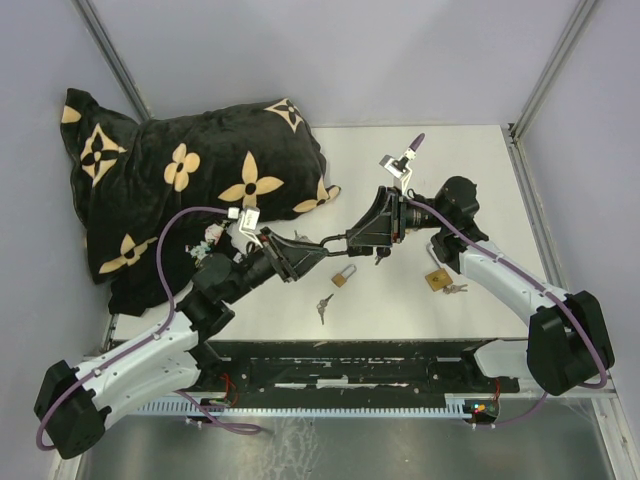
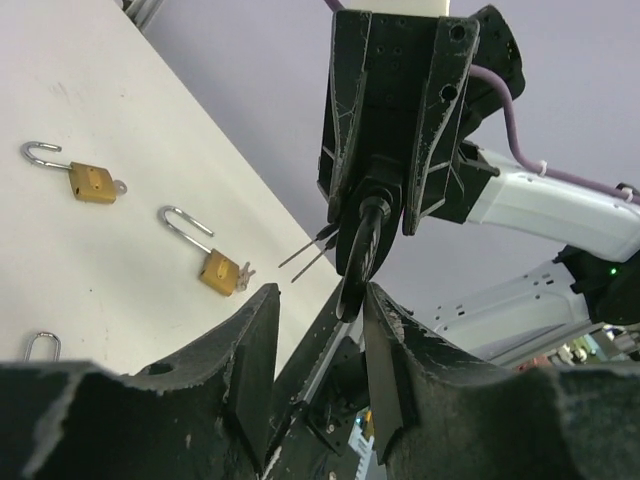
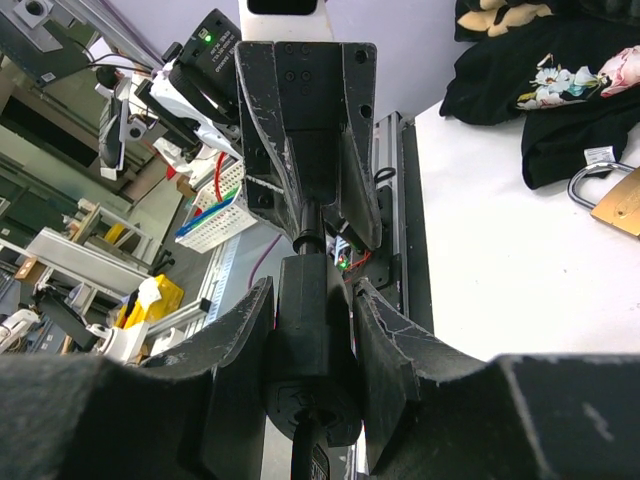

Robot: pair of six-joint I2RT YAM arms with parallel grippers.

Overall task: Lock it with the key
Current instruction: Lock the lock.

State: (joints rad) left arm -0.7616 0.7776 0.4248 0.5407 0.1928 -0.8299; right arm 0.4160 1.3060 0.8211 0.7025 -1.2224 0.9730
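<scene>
Lock (image 1: 343,277) lies on the table (image 1: 470,180) at the centre of the top view, just below my two grippers, with its shackle closed. A loose key (image 1: 323,306) lies near it, to the lower left. The second lock (image 1: 437,280) is further right with keys touching its right side. Its shackle looks open in the left wrist view.

My right gripper holds a lock. My right gripper (image 1: 358,236) is clamped on a black padlock's body, held in the air above the table. My left gripper (image 1: 318,246) meets it from the left, fingers apart. The padlock's shackle sits between them and seems to rest on one finger only.

My guess at the step: locking hasn't begun, and both grippers are busy with the black padlock. Next move calls for closing my left gripper on the padlock's shackle, which is fiddly.

A white basket and a yellow bin show in the background. There's also a pillow (image 1: 190,190) at the upper left.
</scene>
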